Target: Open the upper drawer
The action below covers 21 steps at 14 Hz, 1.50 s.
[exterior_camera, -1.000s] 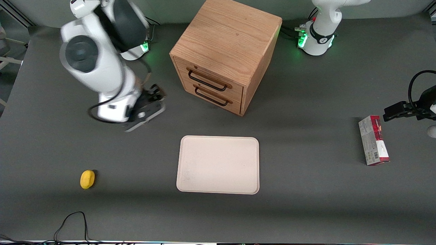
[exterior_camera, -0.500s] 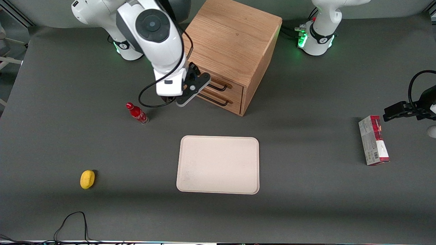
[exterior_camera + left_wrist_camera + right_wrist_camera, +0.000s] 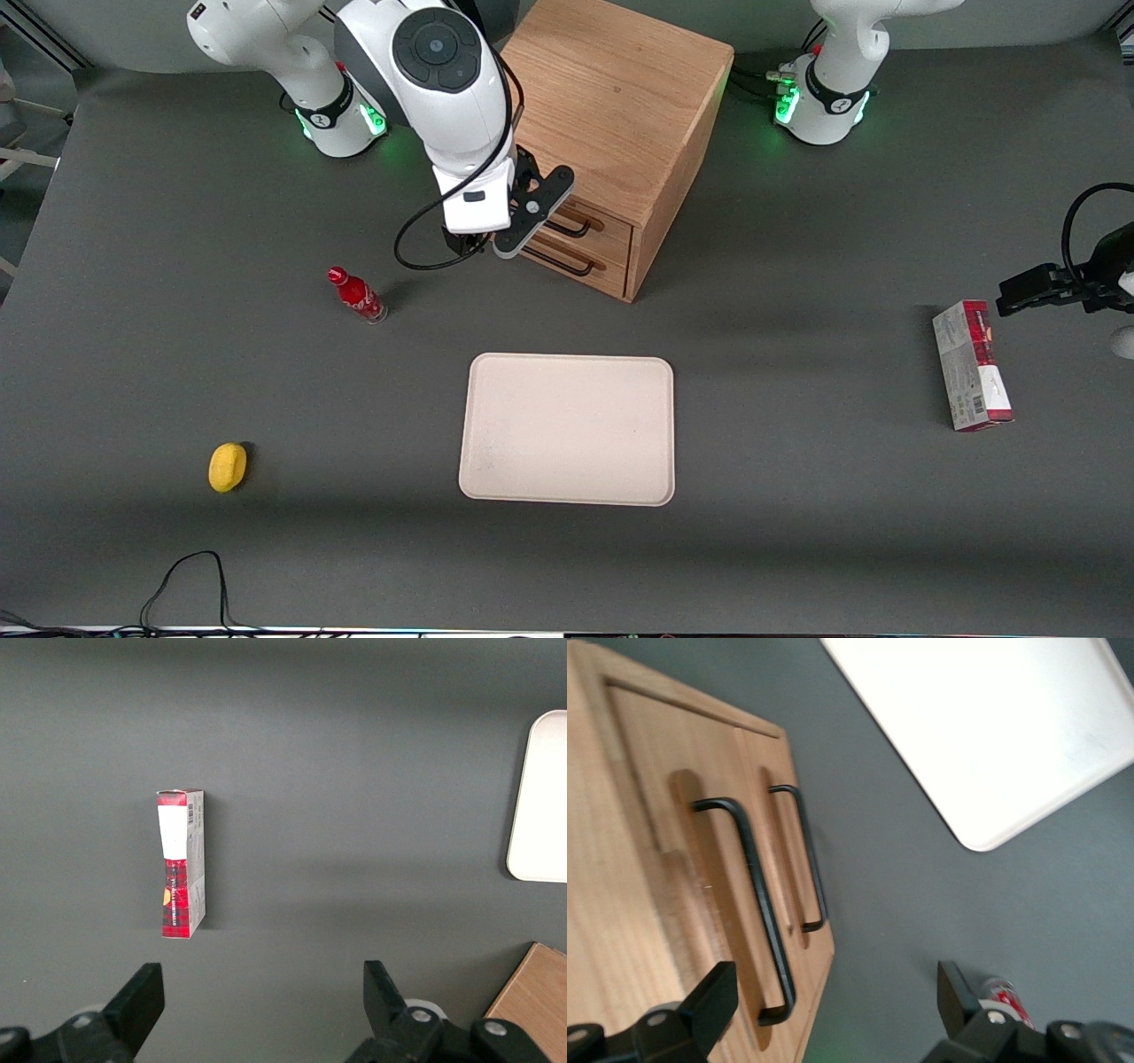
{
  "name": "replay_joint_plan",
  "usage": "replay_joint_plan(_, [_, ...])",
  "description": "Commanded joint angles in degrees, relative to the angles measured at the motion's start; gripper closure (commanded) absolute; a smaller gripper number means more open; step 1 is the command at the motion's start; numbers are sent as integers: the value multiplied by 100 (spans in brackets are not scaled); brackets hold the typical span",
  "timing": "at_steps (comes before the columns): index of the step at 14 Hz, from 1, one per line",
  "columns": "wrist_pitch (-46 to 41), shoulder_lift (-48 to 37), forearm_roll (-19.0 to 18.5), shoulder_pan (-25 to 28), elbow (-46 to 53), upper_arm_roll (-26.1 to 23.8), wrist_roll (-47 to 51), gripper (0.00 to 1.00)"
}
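Note:
The oak cabinet (image 3: 611, 97) stands at the table's back middle. Both its drawers sit flush and shut. The upper drawer (image 3: 617, 232) has a thin black wire handle (image 3: 574, 229); the lower drawer's handle (image 3: 560, 263) is just below. My right gripper (image 3: 534, 215) hovers in front of the drawers and hides the handles' ends toward the working arm. In the right wrist view the upper handle (image 3: 751, 895) runs between my open fingers (image 3: 716, 999), with the lower handle (image 3: 808, 859) beside it. The gripper (image 3: 837, 985) is open and holds nothing.
A cream tray (image 3: 567, 430) lies nearer the front camera than the cabinet. A small red bottle (image 3: 357, 295) stands on the table toward the working arm's end. A yellow object (image 3: 228, 467) lies nearer the camera still. A red box (image 3: 972, 365) lies toward the parked arm's end.
The right arm has swung from the working arm's end of the table to the cabinet. The gripper now sits in front of the drawers. The red bottle has come into view.

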<state>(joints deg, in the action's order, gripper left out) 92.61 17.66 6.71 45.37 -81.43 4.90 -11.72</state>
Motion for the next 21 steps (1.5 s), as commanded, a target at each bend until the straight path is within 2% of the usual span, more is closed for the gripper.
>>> replay_joint_plan(1, [-102, 9, 506, 16, 128, 99, -489, 0])
replay_joint_plan(5, [-41, -43, 524, 25, -91, 99, -507, 0])
replay_joint_plan(16, [1417, -316, 507, 130, -1603, 64, -612, 0])
replay_joint_plan(21, [1638, -299, 454, 209, -1788, 64, -621, 0])
